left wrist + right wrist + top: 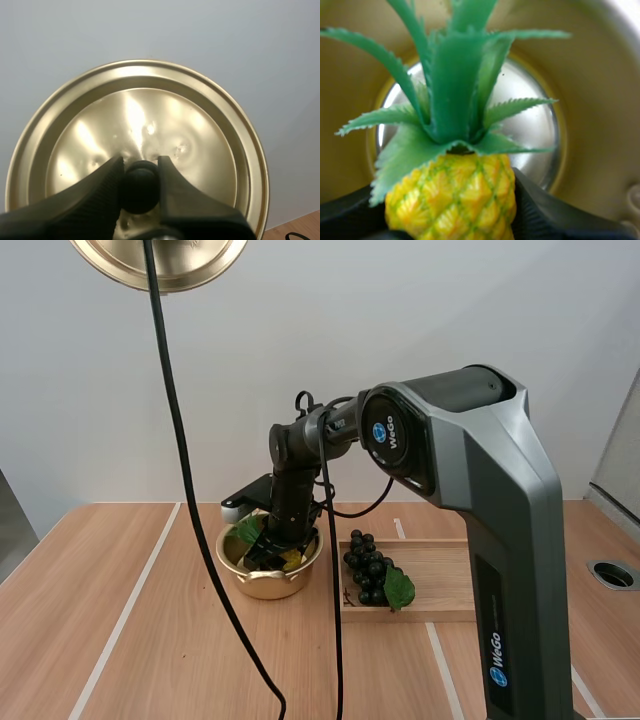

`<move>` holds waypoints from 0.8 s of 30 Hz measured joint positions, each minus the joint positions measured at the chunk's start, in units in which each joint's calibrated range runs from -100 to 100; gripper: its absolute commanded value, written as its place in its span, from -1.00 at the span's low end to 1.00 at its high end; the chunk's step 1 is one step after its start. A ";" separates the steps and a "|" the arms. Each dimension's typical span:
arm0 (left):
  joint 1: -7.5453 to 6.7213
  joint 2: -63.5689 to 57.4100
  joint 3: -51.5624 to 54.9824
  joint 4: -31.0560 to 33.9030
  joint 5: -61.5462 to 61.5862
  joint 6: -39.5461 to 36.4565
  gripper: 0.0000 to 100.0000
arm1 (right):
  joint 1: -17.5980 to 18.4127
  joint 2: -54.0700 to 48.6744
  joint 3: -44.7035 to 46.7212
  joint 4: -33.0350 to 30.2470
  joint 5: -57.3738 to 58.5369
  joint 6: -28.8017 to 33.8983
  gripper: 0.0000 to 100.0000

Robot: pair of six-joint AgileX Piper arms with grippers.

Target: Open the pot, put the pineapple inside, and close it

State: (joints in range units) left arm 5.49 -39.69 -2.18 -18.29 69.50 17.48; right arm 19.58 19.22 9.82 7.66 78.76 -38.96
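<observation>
A gold pot (268, 582) stands open on the table, left of the wooden tray. My right gripper (268, 552) reaches down into it, shut on a yellow pineapple (457, 200) with a green leaf crown, which hangs over the pot's shiny bottom (532, 132). Bits of yellow and green pineapple (290, 560) show inside the pot rim. The gold lid (137, 145) is held high in the air, where my left gripper (140, 172) is shut on its black knob (139, 187). The lid's edge (160, 265) shows high above the table at the left.
A wooden tray (440, 575) lies right of the pot, holding a bunch of dark grapes (368, 568) with a green leaf. My right arm's large grey body (500, 540) stands over the table's right side. A round hole (612, 574) sits at the far right edge.
</observation>
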 measured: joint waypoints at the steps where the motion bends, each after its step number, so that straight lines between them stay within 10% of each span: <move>1: 0.00 0.00 0.00 0.00 0.00 0.00 -1.00 | 0.00 0.00 0.00 0.00 0.00 0.00 -1.00; 7: 0.00 0.00 0.00 0.00 0.00 0.00 -1.00 | 0.00 0.00 0.00 0.00 -0.50 0.00 -1.00; 13: 0.00 0.00 0.00 0.00 0.00 0.00 -1.00 | 0.00 0.00 0.00 0.00 -0.50 0.14 1.00; 24: 0.00 0.00 0.00 0.00 0.75 0.00 -1.00 | 0.09 0.00 0.00 0.00 -2.44 2.37 1.00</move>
State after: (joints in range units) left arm 5.49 -39.69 -2.18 -18.29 70.25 17.48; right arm 19.67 19.22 9.82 7.66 76.32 -36.59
